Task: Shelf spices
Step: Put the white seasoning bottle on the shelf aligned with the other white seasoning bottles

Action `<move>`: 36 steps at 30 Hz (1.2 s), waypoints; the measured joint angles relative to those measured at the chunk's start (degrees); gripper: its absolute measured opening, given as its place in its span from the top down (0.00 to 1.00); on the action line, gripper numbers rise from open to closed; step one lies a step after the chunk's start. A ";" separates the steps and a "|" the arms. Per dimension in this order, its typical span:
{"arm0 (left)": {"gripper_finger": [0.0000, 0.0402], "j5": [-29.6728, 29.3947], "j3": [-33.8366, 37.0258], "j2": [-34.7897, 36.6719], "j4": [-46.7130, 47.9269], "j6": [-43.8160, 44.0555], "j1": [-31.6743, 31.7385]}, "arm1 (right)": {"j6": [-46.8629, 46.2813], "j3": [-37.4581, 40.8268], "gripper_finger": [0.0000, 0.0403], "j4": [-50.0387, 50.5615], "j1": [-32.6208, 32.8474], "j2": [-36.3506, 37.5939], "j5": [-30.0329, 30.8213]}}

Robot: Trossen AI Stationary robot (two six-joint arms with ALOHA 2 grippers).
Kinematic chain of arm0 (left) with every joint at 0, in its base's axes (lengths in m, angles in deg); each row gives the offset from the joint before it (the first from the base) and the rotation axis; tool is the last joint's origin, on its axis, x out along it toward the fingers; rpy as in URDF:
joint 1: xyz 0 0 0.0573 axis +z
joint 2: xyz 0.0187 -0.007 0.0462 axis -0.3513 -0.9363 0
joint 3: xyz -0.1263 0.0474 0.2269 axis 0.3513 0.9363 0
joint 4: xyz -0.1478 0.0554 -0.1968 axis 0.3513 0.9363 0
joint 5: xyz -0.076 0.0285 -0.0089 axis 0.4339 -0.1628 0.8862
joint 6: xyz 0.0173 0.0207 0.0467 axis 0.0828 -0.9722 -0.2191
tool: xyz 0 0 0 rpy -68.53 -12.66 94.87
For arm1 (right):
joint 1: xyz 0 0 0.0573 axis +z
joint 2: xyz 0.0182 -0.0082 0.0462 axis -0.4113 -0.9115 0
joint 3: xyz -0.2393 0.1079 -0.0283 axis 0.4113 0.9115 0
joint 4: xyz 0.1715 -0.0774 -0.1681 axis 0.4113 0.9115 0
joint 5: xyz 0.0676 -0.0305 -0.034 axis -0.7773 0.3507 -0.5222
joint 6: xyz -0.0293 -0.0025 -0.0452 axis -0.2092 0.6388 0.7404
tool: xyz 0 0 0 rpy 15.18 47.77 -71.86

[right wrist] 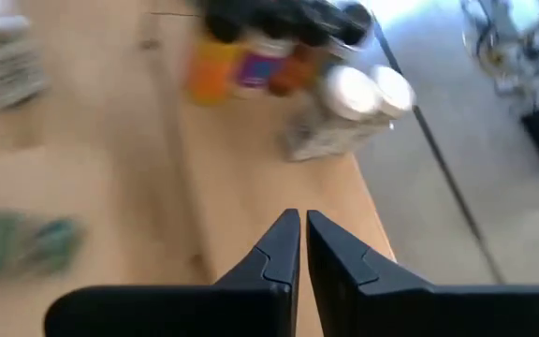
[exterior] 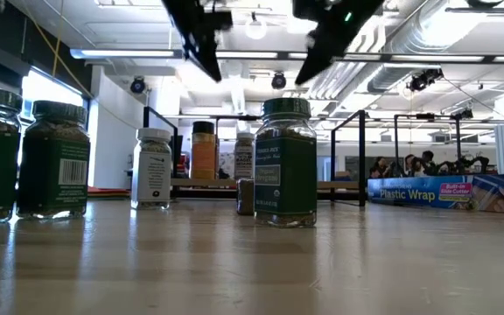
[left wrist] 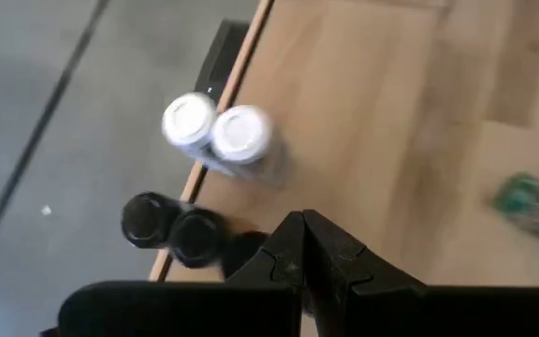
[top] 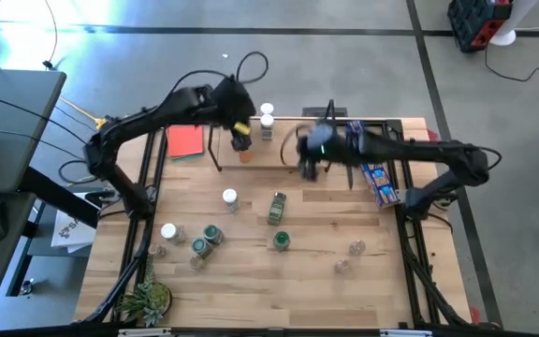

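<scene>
Both my left fingers (top: 242, 142) and right fingers (top: 309, 168) are closed and empty over the shelf (top: 288, 154) at the desk's far edge: a few spices (top: 267, 120) shelved, most spread toward the near edge.

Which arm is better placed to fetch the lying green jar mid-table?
Probably right: its end effector, shut and empty, hovers nearer the jar than the left end effector, above the shelf.

One camera looks straight down on the bench (top: 251, 281); another sits at bench level, facing the room. Both wrist cameras look closely down on the same white-lidded jars (left wrist: 218, 136).
</scene>
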 joint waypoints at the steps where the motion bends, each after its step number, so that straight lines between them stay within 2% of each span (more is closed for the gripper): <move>1: 1.00 -1.62 0.28 1.05 0.30 0.74 -2.34 | -0.18 0.00 0.96 1.38 3.16 0.66 1.49; 6: 1.00 -10.42 8.62 8.18 -2.12 5.91 -15.65 | -5.98 0.00 0.96 8.07 17.15 1.33 5.60; 10: 1.00 -16.70 18.02 14.88 -3.04 16.96 -26.42 | -14.51 0.04 0.96 11.90 25.67 0.77 6.00; 14: 1.00 -18.01 27.36 19.98 -4.07 29.01 -35.43 | -19.19 0.07 0.96 12.22 31.34 0.46 6.02; 17: 1.00 -19.30 33.06 21.97 -5.03 37.42 -39.73 | -19.95 0.07 0.96 10.79 33.31 0.46 6.14; 20: 0.99 -21.57 37.11 22.03 -4.75 46.11 -41.20 | -19.07 0.07 0.96 8.22 33.38 0.46 6.57; 25: 0.88 -18.70 41.47 20.54 -4.78 49.33 -39.25 | -15.06 0.07 0.96 -1.14 29.31 -2.43 5.91; 31: 0.76 -16.83 45.17 20.11 -4.72 50.92 -36.72 | -7.72 0.07 0.96 -15.75 21.20 -12.71 -7.38; 36: 0.75 -16.84 49.02 20.13 -6.75 51.34 -35.25 | -6.77 0.07 0.96 -29.92 15.23 -22.10 -12.44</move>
